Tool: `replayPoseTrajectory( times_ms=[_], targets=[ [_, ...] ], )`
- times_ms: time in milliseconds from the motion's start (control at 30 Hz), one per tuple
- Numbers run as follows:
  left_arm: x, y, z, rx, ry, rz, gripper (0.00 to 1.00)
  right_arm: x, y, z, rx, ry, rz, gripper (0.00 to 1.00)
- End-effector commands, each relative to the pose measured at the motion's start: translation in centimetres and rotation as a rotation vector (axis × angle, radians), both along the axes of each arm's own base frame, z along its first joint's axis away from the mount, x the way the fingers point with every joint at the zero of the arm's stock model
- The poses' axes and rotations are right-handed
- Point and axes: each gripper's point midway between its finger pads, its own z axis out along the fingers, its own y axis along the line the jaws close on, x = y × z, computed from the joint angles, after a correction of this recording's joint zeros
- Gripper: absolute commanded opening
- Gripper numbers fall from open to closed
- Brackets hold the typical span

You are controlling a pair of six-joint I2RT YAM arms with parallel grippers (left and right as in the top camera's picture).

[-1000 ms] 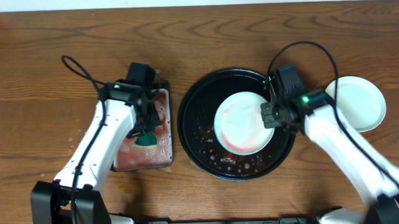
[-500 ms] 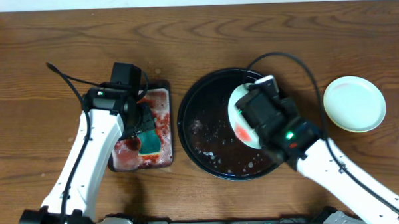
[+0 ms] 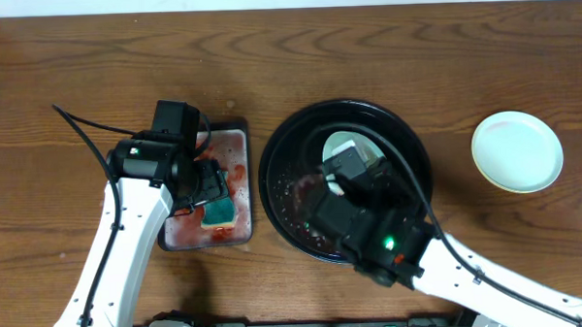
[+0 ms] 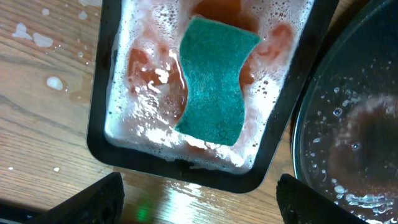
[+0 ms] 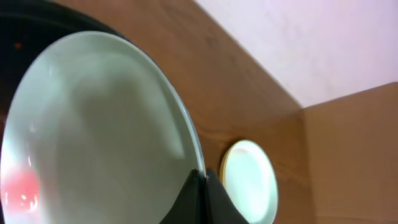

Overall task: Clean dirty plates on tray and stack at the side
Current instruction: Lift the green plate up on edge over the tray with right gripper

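A small round pale mint-white plastic plate [image 5: 99, 137] is held up on edge above the large round black tray [image 3: 268, 164], pinched at its rim by the right claw [image 5: 200, 186], whose fingers are pressed tight together on it. An orange-red smear [image 5: 22, 186] is seen low on the plate's face in the right wrist view. From overhead, only a sliver of that plate is seen past the right arm, over the middle of the tray, and wet specks and suds are scattered across the tray's floor. Well off to the right, a second pale round plate [image 3: 517, 152] is seen lying flat on the brown wood-grain table [image 3: 364, 44]. To the left of the round tray, just beside it, a small rectangular black tray [image 4: 99, 93] of foamy pinkish-red liquid is found, with a green wavy-edged sponge [image 4: 214, 81] lying in it. Above that sponge the left claw [image 4: 202, 198] is spread wide, gripping nothing.
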Motion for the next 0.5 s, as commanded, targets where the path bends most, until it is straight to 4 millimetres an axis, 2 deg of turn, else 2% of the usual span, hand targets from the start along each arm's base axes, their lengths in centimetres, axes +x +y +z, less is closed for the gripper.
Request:
replayPoseTrajectory(
  times_ms=[0,467],
  targets=[
    [0.01,0.18,0.24,0.003,-0.004,0.003,0.79,-0.35,-0.09,2.51,-0.040,-0.132,-0.021,0.01],
    [0.01,0.18,0.24,0.003,-0.004,0.003,0.80,-0.64,0.28,2.80,-0.048,-0.149,-0.009,0.01]
  ],
)
